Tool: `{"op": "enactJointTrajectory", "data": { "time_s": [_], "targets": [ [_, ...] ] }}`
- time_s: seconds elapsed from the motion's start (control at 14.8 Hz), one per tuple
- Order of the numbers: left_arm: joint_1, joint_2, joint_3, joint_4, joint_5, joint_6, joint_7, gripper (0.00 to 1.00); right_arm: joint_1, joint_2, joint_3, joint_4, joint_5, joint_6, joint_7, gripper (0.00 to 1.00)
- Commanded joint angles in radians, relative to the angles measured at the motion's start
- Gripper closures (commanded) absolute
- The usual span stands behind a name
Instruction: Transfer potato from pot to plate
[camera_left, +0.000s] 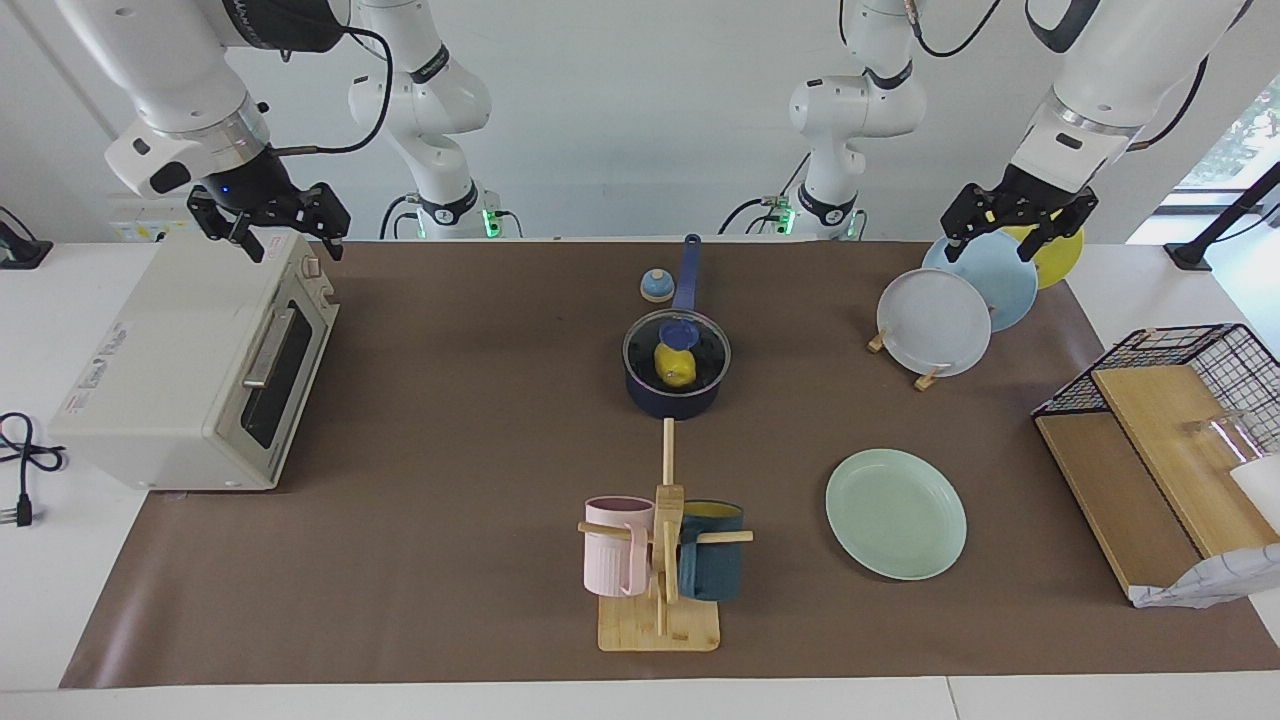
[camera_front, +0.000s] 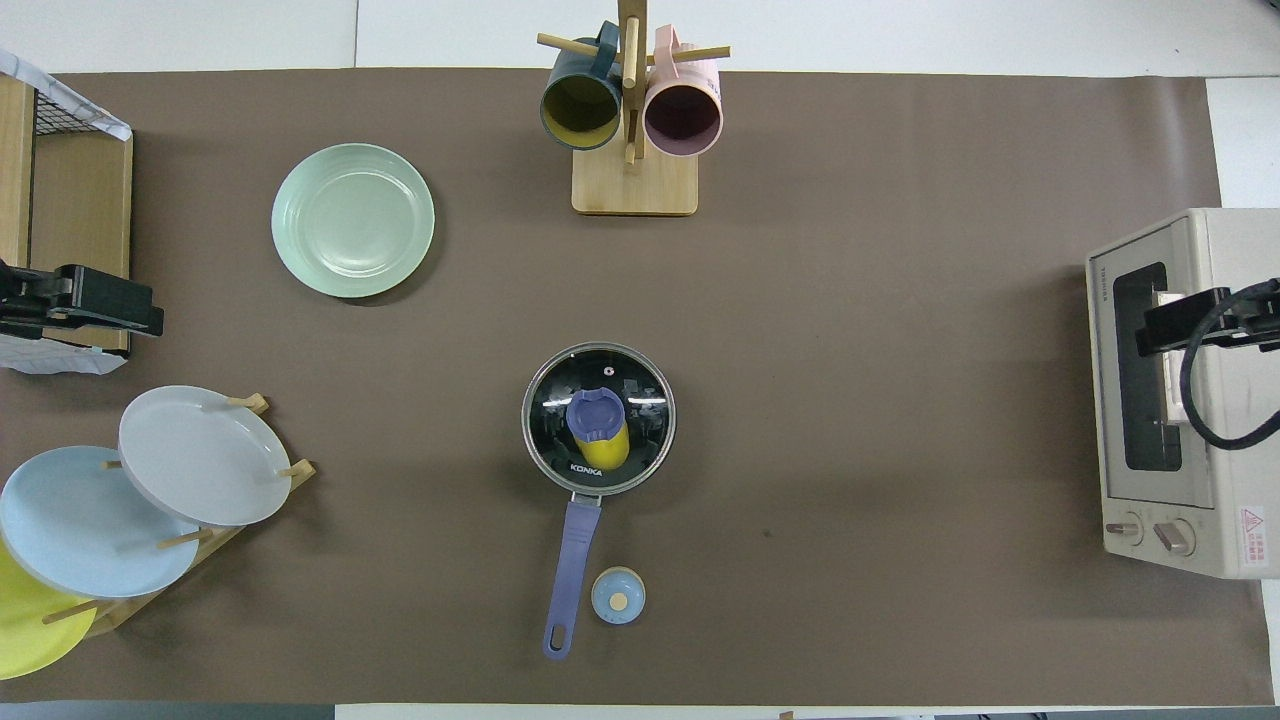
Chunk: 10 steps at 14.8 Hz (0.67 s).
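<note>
The potato sits inside the pot under a glass lid at table centre. From the pot, overhead, the plate lies at 10 o'clock. Both arms wait aloft, fingers spread: left gripper on the plate rack's side of the table, right gripper over the toaster oven.

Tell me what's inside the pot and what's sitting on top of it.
Inside the pot lies the potato, seen through a glass lid that closes the pot. The lid's blue knob covers part of the potato; the pot's bottom under it cannot be seen.
</note>
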Motion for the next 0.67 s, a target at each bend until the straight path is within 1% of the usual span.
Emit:
{"op": "enactJointTrajectory", "data": {
  "time_s": [0.0, 0.4, 0.54, 0.61],
  "targets": [
    [-0.009, -0.014, 0.005, -0.016, 0.003, 0.012, 0.011, 0.0, -0.007, -0.018, 0.003, -0.024, 0.023, 0.021, -0.028, 0.0],
    [-0.011, -0.014, 0.002, -0.016, 0.003, 0.012, 0.005, 0.0, -0.004, -0.015, 0.006, -0.018, 0.023, 0.02, -0.02, 0.0],
    [-0.011, -0.014, 0.002, -0.016, 0.003, 0.012, 0.005, 0.0, 0.024, -0.013, 0.01, -0.018, 0.023, 0.028, -0.022, 0.0],
    [-0.011, -0.014, 0.002, -0.016, 0.003, 0.014, 0.005, 0.0, 0.038, -0.012, 0.012, -0.018, 0.025, 0.055, -0.019, 0.0]
  ]
}}
